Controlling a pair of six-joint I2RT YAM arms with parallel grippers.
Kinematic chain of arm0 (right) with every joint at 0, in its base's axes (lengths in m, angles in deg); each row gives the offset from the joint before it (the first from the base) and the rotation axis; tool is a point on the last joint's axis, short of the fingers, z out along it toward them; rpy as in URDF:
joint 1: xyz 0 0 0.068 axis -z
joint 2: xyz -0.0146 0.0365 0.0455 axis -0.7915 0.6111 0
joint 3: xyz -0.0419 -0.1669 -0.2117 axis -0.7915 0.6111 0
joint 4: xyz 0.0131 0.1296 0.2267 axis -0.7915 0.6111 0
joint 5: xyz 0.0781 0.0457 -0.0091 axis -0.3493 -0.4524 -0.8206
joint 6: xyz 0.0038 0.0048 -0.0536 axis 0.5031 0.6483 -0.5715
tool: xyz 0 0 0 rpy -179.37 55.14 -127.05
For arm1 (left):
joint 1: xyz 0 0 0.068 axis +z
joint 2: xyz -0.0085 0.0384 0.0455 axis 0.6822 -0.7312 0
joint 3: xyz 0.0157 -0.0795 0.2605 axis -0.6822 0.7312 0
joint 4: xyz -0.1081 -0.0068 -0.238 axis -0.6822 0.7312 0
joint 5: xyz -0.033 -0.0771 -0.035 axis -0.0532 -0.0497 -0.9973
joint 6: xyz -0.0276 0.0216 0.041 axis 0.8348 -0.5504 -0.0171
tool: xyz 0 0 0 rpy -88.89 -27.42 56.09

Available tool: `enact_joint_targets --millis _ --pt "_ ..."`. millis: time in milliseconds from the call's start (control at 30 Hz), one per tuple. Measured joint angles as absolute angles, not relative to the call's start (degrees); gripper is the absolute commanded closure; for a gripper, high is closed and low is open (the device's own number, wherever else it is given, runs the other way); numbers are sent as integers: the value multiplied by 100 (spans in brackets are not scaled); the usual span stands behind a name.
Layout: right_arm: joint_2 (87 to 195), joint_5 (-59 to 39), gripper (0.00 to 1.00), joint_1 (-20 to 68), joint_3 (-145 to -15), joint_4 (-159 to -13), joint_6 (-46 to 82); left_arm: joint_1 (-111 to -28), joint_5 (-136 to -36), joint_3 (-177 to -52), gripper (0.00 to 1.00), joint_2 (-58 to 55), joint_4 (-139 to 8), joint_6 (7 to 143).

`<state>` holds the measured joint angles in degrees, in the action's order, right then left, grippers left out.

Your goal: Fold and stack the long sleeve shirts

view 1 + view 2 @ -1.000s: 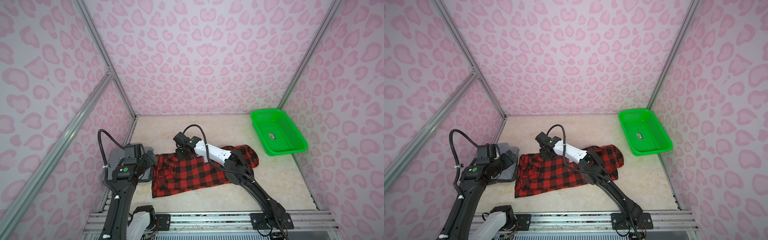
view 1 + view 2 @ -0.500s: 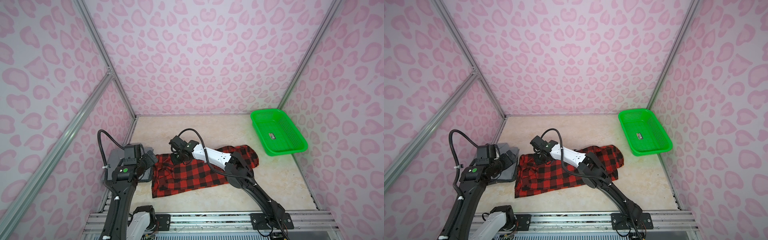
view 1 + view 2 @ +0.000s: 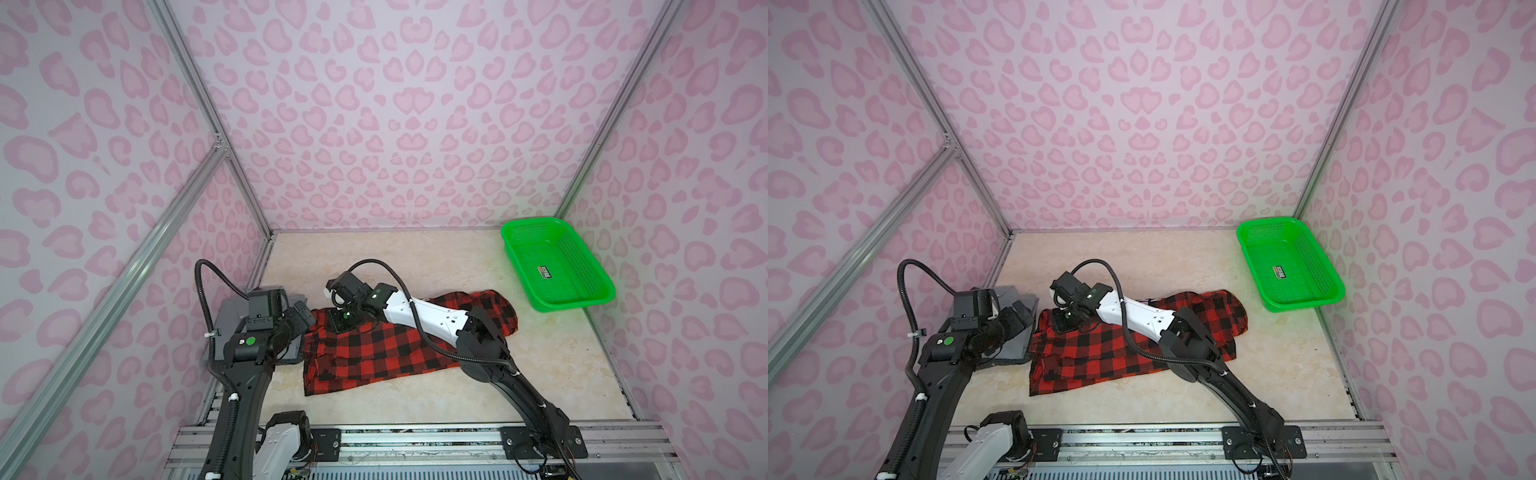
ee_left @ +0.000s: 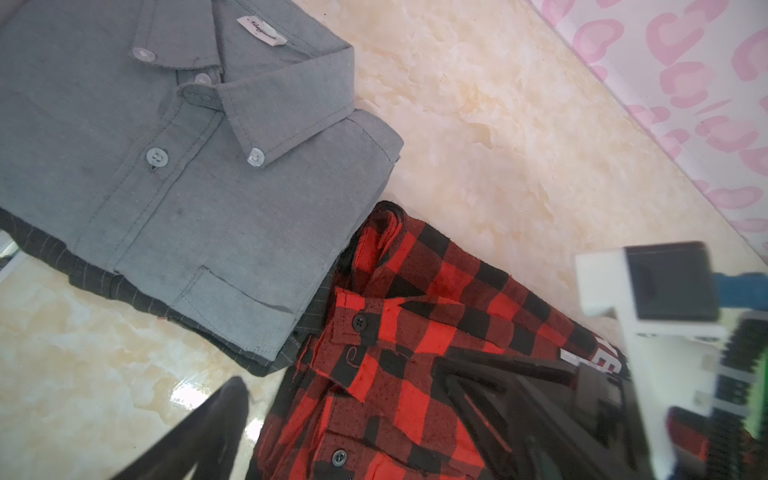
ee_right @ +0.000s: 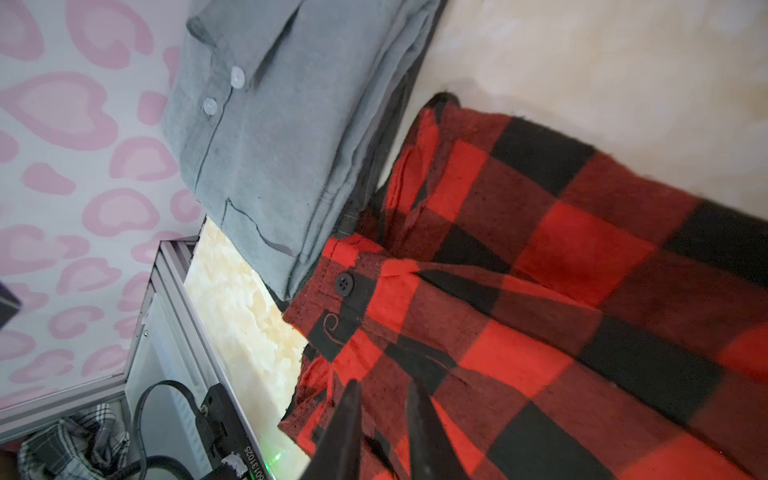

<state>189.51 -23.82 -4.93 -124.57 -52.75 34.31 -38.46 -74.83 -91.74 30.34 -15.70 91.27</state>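
Right wrist view: right gripper (image 5: 388, 434) low over the red-and-black checked shirt (image 5: 540, 257).
Its jaws stand narrowly parted; left gripper (image 3: 301, 318) jaws wide, by the folded grey shirt (image 4: 187, 166).

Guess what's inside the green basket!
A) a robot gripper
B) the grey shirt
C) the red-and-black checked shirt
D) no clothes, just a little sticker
D: the green basket holds only a small sticker on its floor, while the grey shirt and the checked shirt lie out on the table.
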Motion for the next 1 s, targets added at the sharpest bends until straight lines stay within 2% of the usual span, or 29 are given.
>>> enact_joint_targets --millis 200,300,433,600,1000 --pt "17526 -2124 49 194 -11183 -5343 3239 -3841 -7483 -9174 2 3025 -1570 9088" --pt "16527 -1881 44 769 -10156 -5500 3007 -3841 -7505 -9170 2 2990 -1573 9077" --pt "15633 -1575 44 1909 -8658 -5691 2889 -3846 -7706 -9154 2 2870 -1601 8998" --pt "15172 -1862 46 3114 -7353 -6073 2983 -3876 -8012 -9154 2 2680 -1684 8998" --pt "15430 -2371 56 4207 -5920 -7472 3755 -4814 -8036 -9001 2 2011 -2016 9306"
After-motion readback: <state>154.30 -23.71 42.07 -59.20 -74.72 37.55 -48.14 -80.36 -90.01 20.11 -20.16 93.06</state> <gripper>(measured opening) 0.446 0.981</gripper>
